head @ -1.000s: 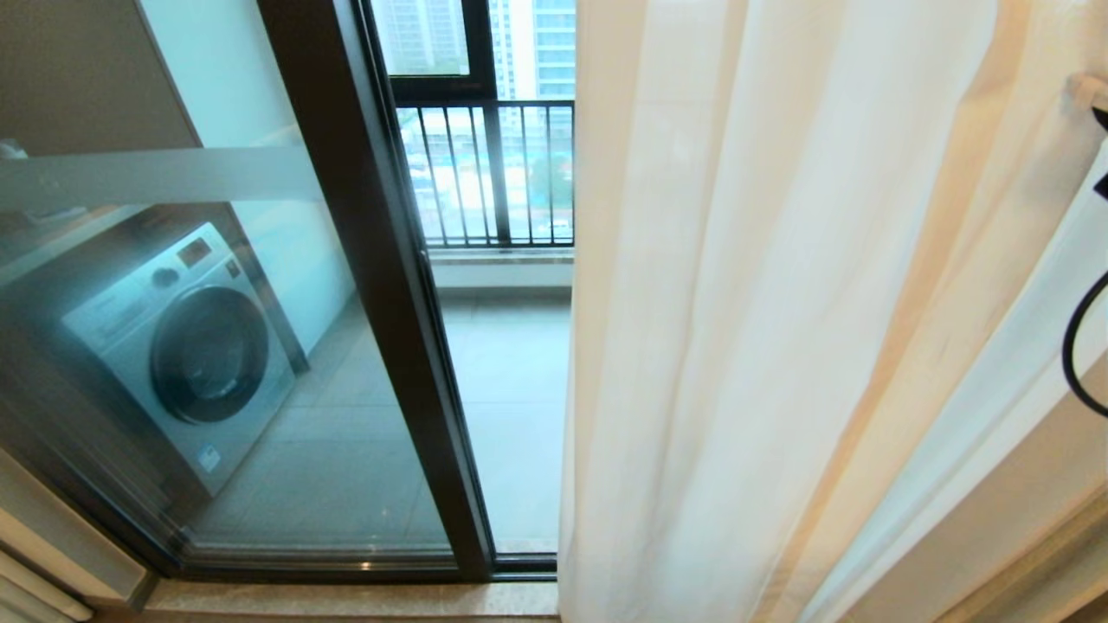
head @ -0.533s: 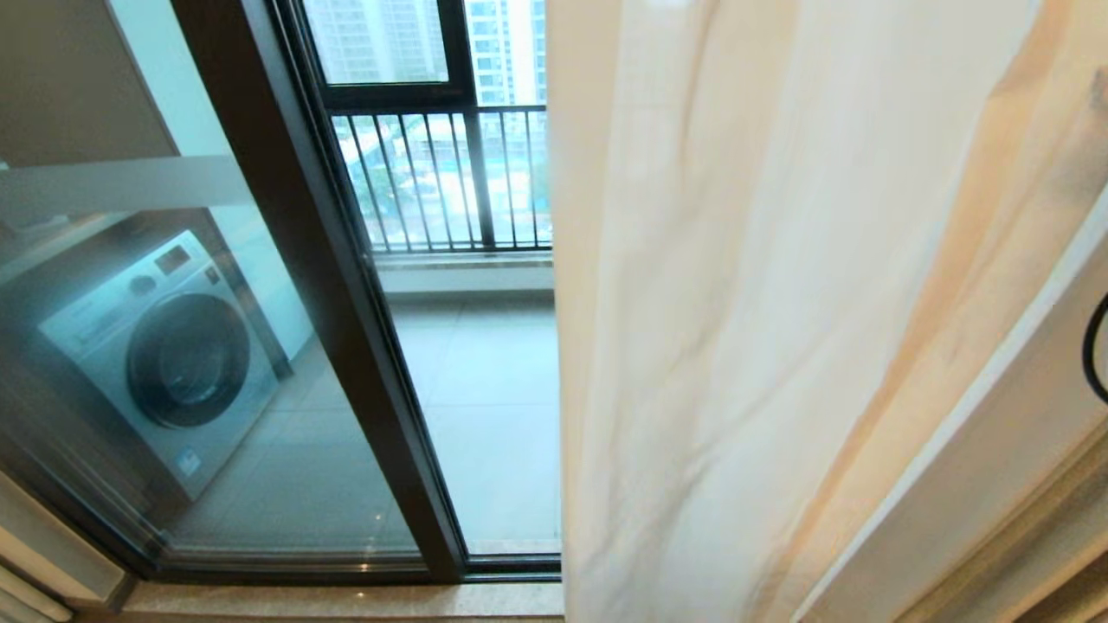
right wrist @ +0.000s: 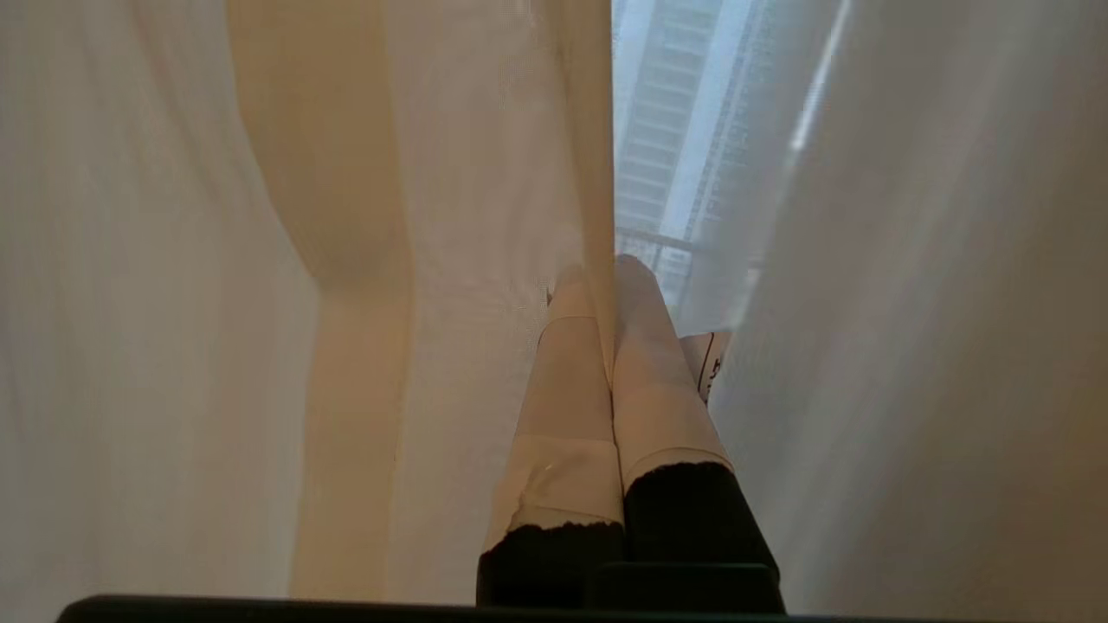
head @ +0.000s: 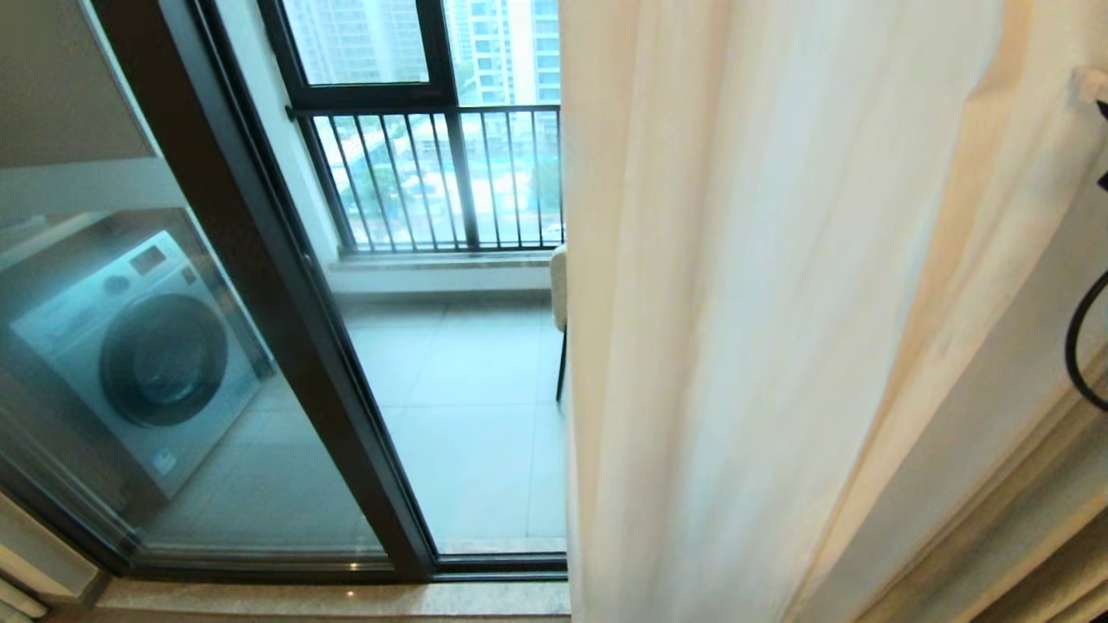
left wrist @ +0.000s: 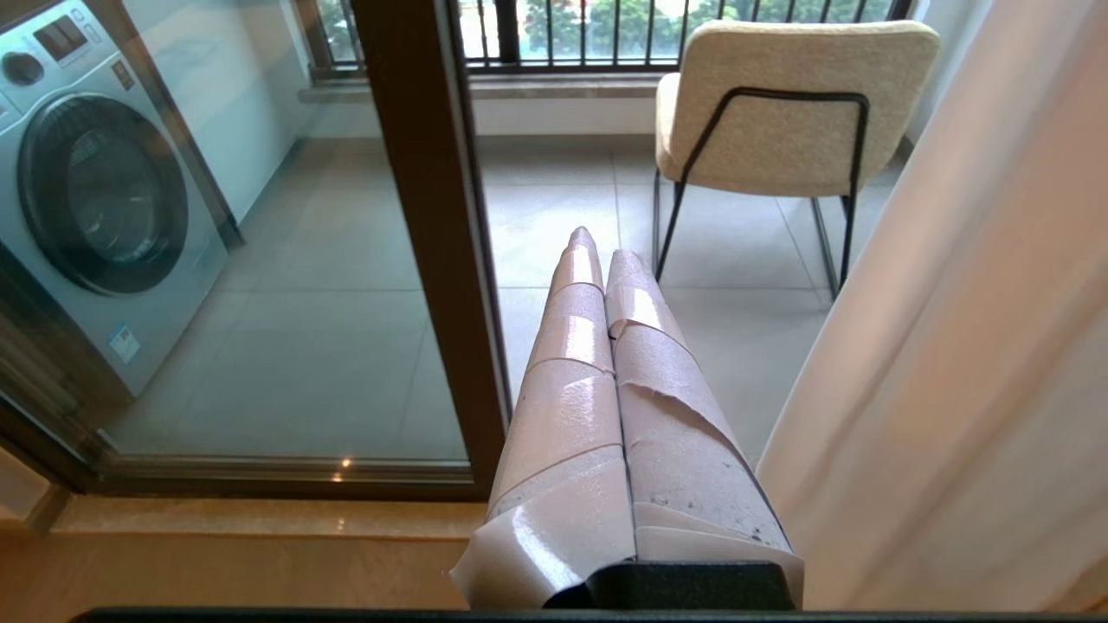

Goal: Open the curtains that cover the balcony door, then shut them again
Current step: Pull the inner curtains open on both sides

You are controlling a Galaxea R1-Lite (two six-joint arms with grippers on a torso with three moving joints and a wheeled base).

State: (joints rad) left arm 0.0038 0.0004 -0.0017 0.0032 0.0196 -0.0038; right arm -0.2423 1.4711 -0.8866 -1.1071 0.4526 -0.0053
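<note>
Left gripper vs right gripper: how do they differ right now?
The left gripper points at the balcony floor with nothing between its fingers; the right gripper is pinched on the sheer curtain's edge. The left gripper has clear space around it; the right gripper is surrounded by fabric. Both are tape-wrapped and shut.

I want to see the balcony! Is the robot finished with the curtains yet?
Not yet. The curtain is pulled partly aside, so the door glass and a chair show. The right pincer is shut on the curtain's edge. Finishing the opening and closing it again are left.
</note>
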